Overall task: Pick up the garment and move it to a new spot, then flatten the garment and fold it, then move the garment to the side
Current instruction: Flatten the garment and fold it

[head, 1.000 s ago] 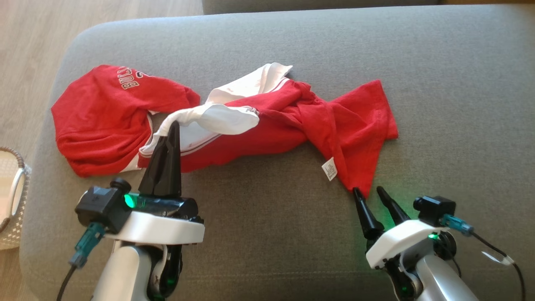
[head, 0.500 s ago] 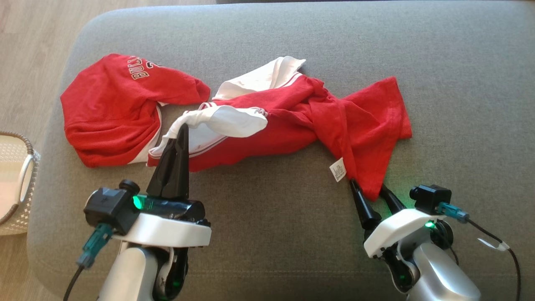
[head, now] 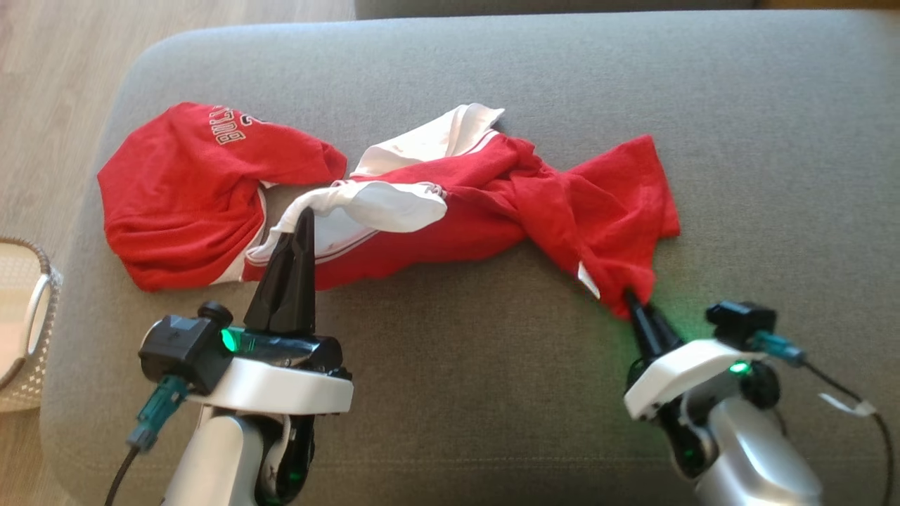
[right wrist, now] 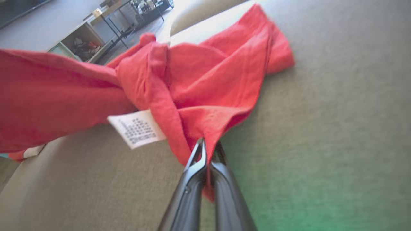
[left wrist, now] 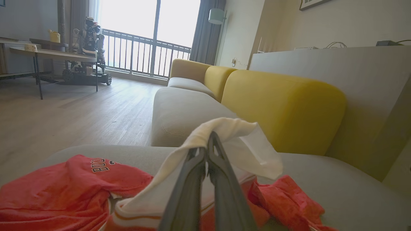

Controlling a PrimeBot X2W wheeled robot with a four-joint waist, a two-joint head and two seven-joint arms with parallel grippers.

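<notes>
Left gripper [head: 305, 214]: clenched on a white fold of the garment [head: 450, 218]. The fold is lifted off the cushion and drapes over the fingertips.
Right gripper [head: 629, 296]: clenched on the red corner at the garment's right end, on the side nearest the robot. Cloth sits between the two fingers.
Garment: red jersey with white panels and striped trim, twisted into a band running left to right across the sofa cushion [head: 492, 379]. The left end is bunched and shows white lettering. The right end fans out flat.
Care label [right wrist: 138, 128]: white, printed, hanging from a red fold just beside the right gripper's grasp.
Sofa cushion: grey fabric that carries the whole garment. A yellow backrest [left wrist: 282, 106] stands behind it in the left wrist view.
Basket [head: 28, 330]: pale, woven, on the wooden floor [head: 42, 84] beside the cushion's left edge.
</notes>
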